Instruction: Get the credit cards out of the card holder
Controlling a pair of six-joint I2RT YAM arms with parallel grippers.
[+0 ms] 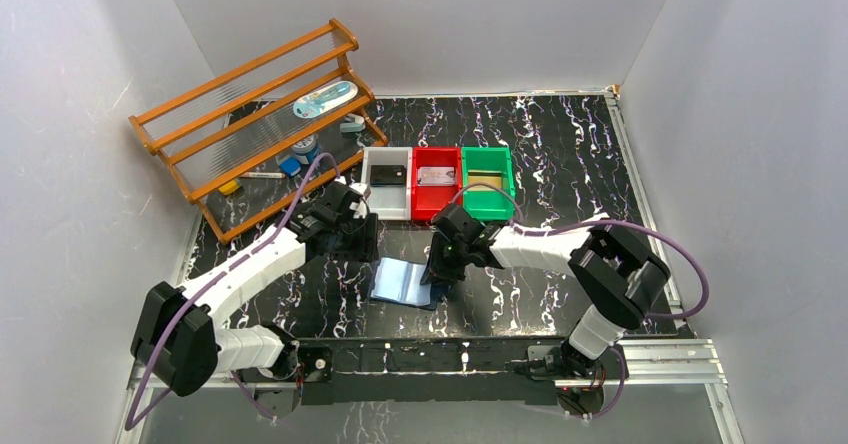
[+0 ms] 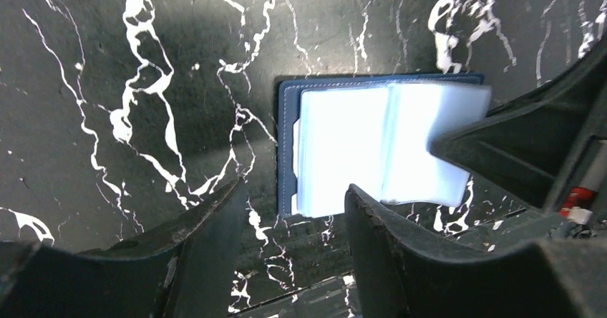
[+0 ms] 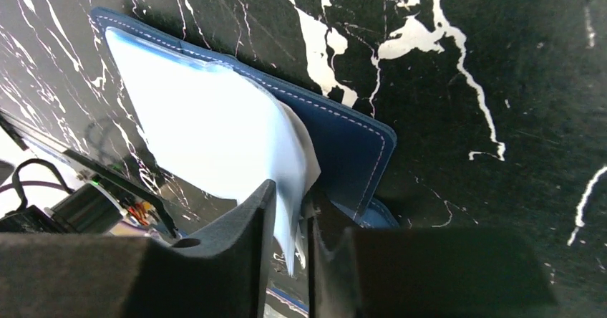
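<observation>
We found the card holder (image 1: 403, 284) lying open on the bench (image 1: 570, 164), roughly midway between left and right and a little nearer than a row of three bins. Its dark navy cover lay flat against the black marbled surface, and its pale blue, glossy leaves faced up.

The right end effector (image 3: 291, 193) stood at the holder's right edge. Its jaws were almost together, and one pale blue leaf ran between them. It looked pinched, as far as we could judge, since that leaf was raised off the cover on the right side while the other leaves lay flat. We saw only the leaf in that grip; whether a card sat inside it, we could not tell.

The left end effector (image 2: 295, 188) hovered just to the far left of the holder, apart from it. Its jaws were clearly parted and gripped nothing — only bare bench and part of the open holder showed in the gap below them.

On the far side of the holder the bins sat side by side, touching. A black card (image 1: 390, 174) lay in the white bin (image 1: 392, 204) on the left, a silvery card (image 1: 437, 175) in the red bin (image 1: 435, 207) in the middle, and a gold card (image 1: 484, 178) in the green bin (image 1: 495, 204) on the right.

At the far left stood a tilted wooden rack (image 1: 250, 114) with a few small items on and below it, too small for us to name.
</observation>
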